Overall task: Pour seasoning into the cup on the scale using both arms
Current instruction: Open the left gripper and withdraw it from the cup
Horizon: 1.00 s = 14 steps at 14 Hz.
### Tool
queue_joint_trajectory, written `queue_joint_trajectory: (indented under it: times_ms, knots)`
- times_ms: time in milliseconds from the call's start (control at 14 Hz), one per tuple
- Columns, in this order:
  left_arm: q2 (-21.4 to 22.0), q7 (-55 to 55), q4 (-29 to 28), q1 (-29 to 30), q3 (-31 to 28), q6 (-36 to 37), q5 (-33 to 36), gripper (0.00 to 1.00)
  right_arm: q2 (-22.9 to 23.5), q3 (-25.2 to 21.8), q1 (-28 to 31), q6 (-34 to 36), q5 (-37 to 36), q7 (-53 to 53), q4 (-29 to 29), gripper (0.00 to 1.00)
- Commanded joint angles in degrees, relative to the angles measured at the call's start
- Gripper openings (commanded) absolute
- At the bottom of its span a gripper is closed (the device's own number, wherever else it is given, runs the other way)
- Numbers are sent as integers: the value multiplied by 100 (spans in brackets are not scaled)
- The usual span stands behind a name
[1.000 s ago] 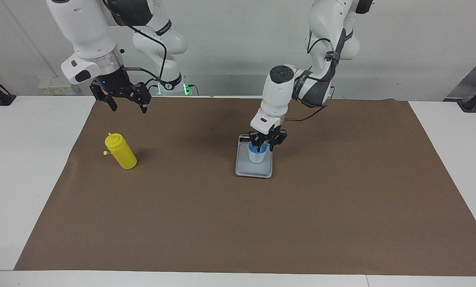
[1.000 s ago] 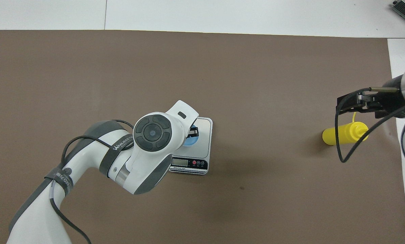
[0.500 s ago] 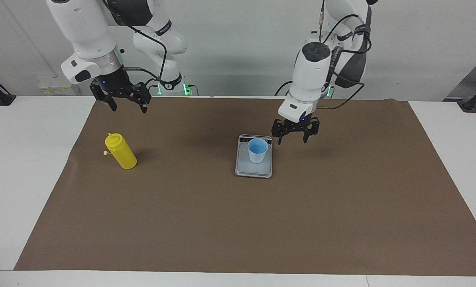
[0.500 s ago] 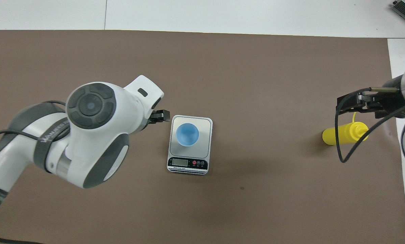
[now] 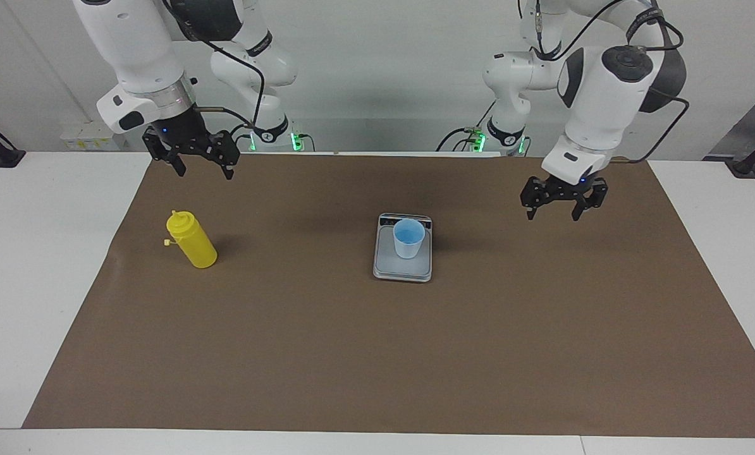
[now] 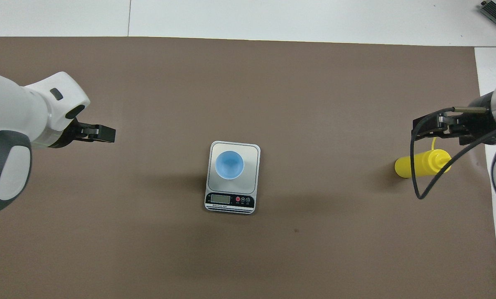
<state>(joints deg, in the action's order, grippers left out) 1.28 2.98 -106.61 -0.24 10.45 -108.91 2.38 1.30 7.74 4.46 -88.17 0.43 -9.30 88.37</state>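
The right gripper (image 5: 192,161) hangs with fingers spread wide and empty, up in the air; the seasoning (image 5: 192,241) stands upright on the mat below its fingertips, so this arm looks better placed. The left gripper (image 5: 559,202), also wide and empty, hovers well apart from the cup (image 5: 409,238) on the scale (image 5: 403,270). The overhead view foreshortens the bottle; the facing view shows the vertical gap.
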Motion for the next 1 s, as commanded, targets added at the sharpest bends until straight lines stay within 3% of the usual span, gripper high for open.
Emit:
queue_joint_trajectory:
  times_ms: [0,143,357,500,714,929]
  knots:
    - [101,-735,-44,418,63,195,-97,100,-95,26,231,-34,37,113,110,100]
    - [101,-956,218,638,63,422,-97,100,-95,26,231,1,37,121,110,100]
    - [-57,-948,1193,656,72,1195,-80,100,-113,35,257,81,45,87,119,100]
    - [-93,-939,1581,665,72,1573,-97,100,-69,26,563,-7,54,-420,119,100]
    - [-93,-896,1828,674,63,1987,-184,100,211,26,1257,-296,387,-1309,93,100]
    - [-49,-886,1828,735,11,2066,-281,100,694,26,1838,-657,467,-1434,58,100]
